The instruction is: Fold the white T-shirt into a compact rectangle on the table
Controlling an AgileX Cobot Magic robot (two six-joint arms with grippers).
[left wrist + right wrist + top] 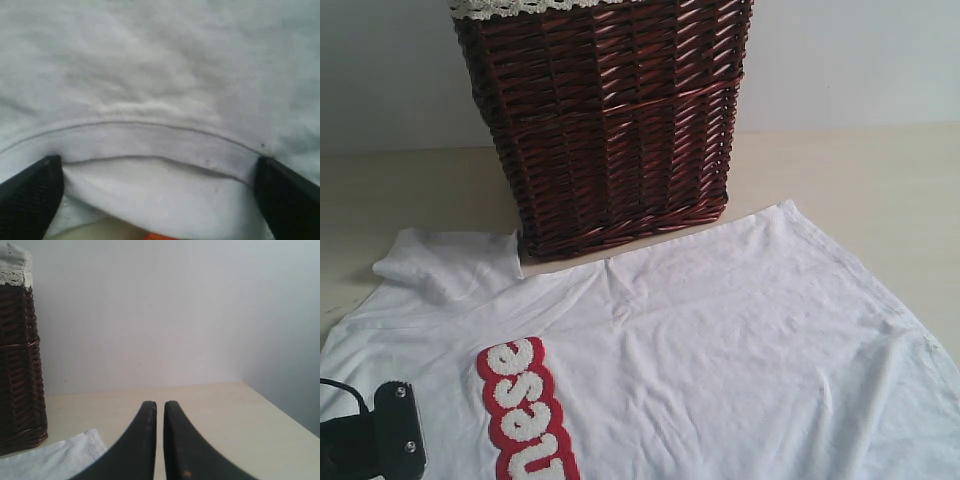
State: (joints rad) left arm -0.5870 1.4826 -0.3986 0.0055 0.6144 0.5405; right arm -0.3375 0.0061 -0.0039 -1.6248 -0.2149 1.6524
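The white T-shirt (720, 350) lies spread on the table (880, 190), its red patch with fuzzy white letters (525, 410) near the front left. My left gripper (157, 161) is open wide just over the shirt's neckline (150, 140), one black finger (30, 200) on each side of the collar. A bit of the orange neck tag (160, 236) peeks out below the collar. In the exterior view only the left arm's black body (390, 435) shows at the bottom left corner. My right gripper (160, 405) is shut on nothing and held above the bare table beside a shirt corner (55, 457).
A tall dark red-brown wicker basket (605, 120) with a lace-trimmed liner stands at the back, touching the shirt's far edge; it is also in the right wrist view as the basket (20, 365). A pale wall runs behind the table.
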